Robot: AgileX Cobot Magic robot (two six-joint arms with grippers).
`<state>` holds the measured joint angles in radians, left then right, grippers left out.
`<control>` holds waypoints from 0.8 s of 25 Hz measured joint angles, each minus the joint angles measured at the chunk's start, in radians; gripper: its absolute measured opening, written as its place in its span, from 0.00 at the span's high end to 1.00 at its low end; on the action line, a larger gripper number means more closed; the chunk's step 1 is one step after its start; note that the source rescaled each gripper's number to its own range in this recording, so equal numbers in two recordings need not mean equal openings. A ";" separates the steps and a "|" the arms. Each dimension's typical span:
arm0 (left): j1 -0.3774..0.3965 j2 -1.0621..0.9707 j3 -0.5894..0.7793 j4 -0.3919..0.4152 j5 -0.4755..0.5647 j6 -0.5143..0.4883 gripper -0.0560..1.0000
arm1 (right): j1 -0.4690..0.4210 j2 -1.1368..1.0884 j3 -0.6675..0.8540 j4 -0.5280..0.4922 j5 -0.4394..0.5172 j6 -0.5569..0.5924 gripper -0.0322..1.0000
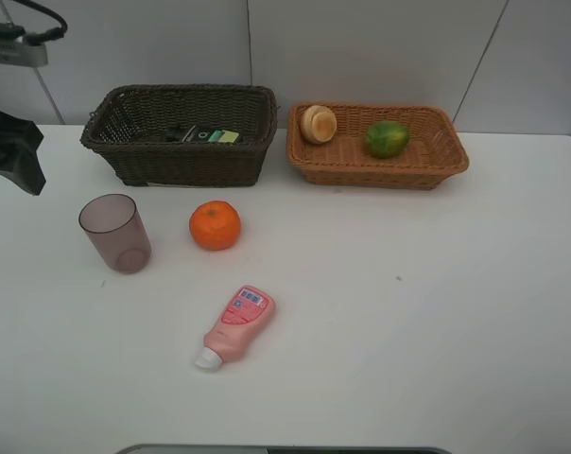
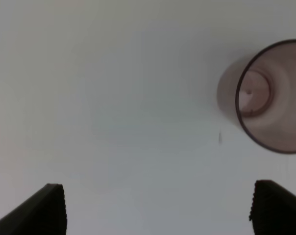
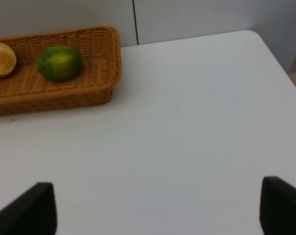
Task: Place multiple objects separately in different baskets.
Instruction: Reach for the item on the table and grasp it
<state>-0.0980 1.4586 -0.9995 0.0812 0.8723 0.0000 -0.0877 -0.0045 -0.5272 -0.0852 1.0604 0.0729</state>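
Observation:
On the white table stand a translucent purple cup [image 1: 115,233], an orange [image 1: 215,225] and a pink squeeze tube [image 1: 238,324] lying with its white cap toward the front. The dark brown basket [image 1: 191,163] holds a dark green-labelled bottle [image 1: 205,135]. The light tan basket [image 1: 380,174] holds a tan bread roll and a green fruit [image 1: 387,139]. My left gripper [image 2: 158,210] is open over bare table, with the cup [image 2: 270,95] off to one side. Over bare table, my right gripper [image 3: 155,208] is open, well short of the tan basket [image 3: 64,95] and the green fruit [image 3: 60,62].
Both baskets sit side by side at the back against the wall. My left arm [image 1: 11,156] shows at the far left edge of the exterior view. The table's right edge [image 3: 280,58] and rounded corner appear in the right wrist view.

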 joint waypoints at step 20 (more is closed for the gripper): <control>-0.089 0.303 -0.031 -0.013 -0.215 0.000 0.03 | 0.000 -0.002 0.000 0.000 0.000 0.000 0.24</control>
<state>-0.1871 1.7614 -1.0305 0.0682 0.6572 0.0000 -0.0877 -0.0068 -0.5272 -0.0852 1.0604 0.0729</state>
